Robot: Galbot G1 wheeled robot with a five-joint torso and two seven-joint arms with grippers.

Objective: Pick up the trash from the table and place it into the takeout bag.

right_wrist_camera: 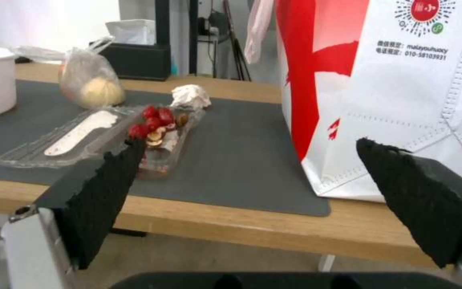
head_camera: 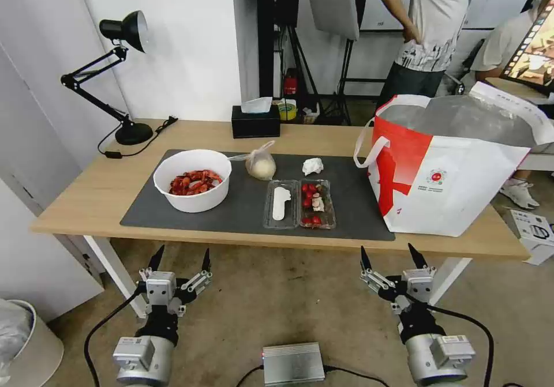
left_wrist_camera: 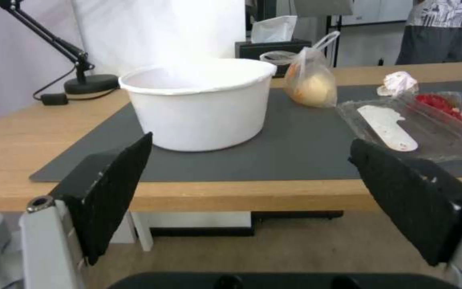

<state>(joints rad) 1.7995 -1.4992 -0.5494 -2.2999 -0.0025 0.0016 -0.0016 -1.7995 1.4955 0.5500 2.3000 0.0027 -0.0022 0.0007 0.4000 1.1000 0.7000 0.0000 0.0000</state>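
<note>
A light-wood table (head_camera: 86, 196) carries a dark grey rectangular mat (head_camera: 242, 208). The white round bowl (head_camera: 192, 180) holds red shells. The large white takeout bag (head_camera: 456, 173) shows a red side panel, silver foil lining and a small round red logo.

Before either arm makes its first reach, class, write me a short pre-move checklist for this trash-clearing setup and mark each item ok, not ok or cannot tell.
1. Left hand open, nothing in it: ok.
2. Right hand open, nothing in it: ok.
3. Both hands in front of the table edge, touching nothing: ok.
4. Takeout bag upright with its mouth open: ok.
5. Four trash items on the mat: bowl, knotted bag, tissue, clamshell tray: ok.
6. Whether the takeout bag will stay put when loaded: cannot tell.
</note>
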